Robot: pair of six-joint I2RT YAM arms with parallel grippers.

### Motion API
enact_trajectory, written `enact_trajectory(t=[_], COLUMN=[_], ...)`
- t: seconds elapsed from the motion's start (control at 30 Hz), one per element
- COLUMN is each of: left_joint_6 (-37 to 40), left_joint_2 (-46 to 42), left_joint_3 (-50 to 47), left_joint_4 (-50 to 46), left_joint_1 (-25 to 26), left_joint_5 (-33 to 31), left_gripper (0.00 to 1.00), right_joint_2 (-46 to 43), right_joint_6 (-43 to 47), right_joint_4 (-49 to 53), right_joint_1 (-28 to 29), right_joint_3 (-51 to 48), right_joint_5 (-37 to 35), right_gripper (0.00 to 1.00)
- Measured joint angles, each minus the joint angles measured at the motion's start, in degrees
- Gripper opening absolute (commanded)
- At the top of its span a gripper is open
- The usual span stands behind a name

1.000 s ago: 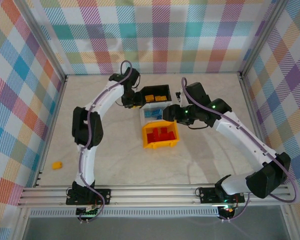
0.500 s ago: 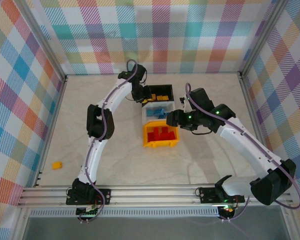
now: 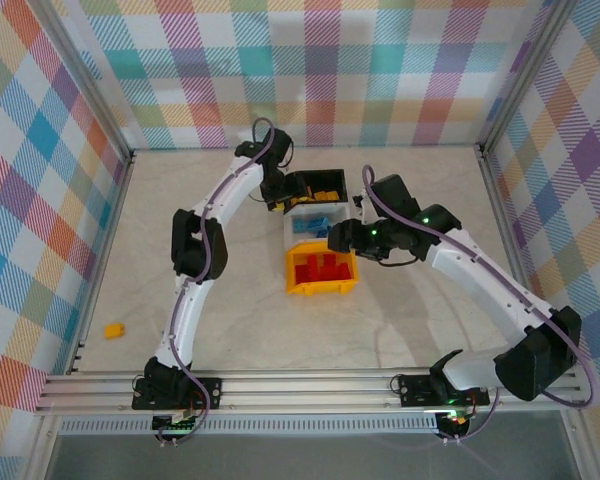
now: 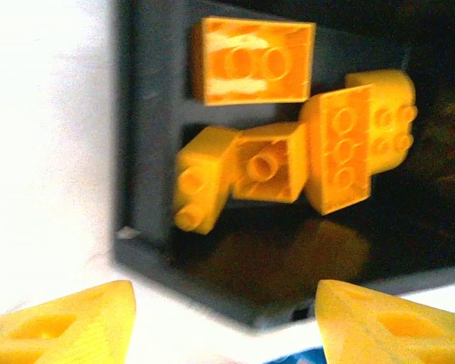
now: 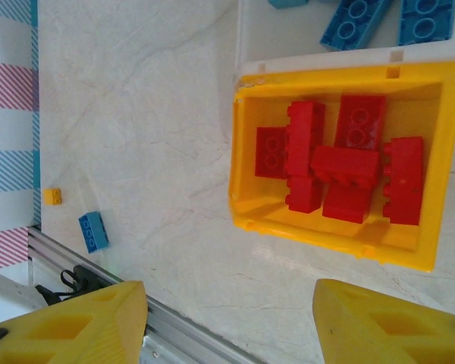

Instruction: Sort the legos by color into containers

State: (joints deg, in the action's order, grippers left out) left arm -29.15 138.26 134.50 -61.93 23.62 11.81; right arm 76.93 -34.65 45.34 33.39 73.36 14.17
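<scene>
The left gripper hung parted and empty above orange bricks in the black bin, near the far edge of the tabletop. The right gripper, also parted and empty, hung above the yellow bin of red bricks.

Black bin blurred, blue legos cropped (top edge)

Three small open-topped plastic bins stand joined in a row: a black bin farthest, a white translucent bin in the middle and a yellow-orange bin nearest. Several yellow-orange bricks lie jumbled in the black bin, some studs-up, some tipped on their sides. Blue bricks lie in the white one, and red bricks crowd the yellow-orange one. A small yellow-orange brick and a blue brick lie loose near each other, well apart from the bins.
</scene>
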Motion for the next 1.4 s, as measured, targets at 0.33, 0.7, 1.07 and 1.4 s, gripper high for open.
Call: enact_trajectory(t=[0.33,0.7,1.07,1.4], left_joint_6=[-5.97,-27.12,-29.97,-27.47], left_joint_2=[-43.28,-68.76,-74.93,-77.29], left_joint_3=[-49.81,-82.44,-96.30,-103.47], left_joint_4=[-4.33,-1.99,8.55,24.26], left_joint_1=[-12.15,-29.64,-44.30,-49.90], left_joint_5=[-18.12,-26.62,-29.05,-27.76], left_gripper=[1.00,1.00,1.00,0.97], right_joint_2=[8.07,16.35,18.67,22.51], right_joint_6=[1.97,4.00,6.56,7.10], right_joint_4=[-3.41,-2.73,4.20,8.39], right_joint_1=[0.00,0.55,1.40,2.99], right_joint_3=[3.76,13.18,19.87,25.46], right_joint_5=[5.97,11.32,12.17,13.60], right_gripper=[0.61,0.61,0.61,0.61])
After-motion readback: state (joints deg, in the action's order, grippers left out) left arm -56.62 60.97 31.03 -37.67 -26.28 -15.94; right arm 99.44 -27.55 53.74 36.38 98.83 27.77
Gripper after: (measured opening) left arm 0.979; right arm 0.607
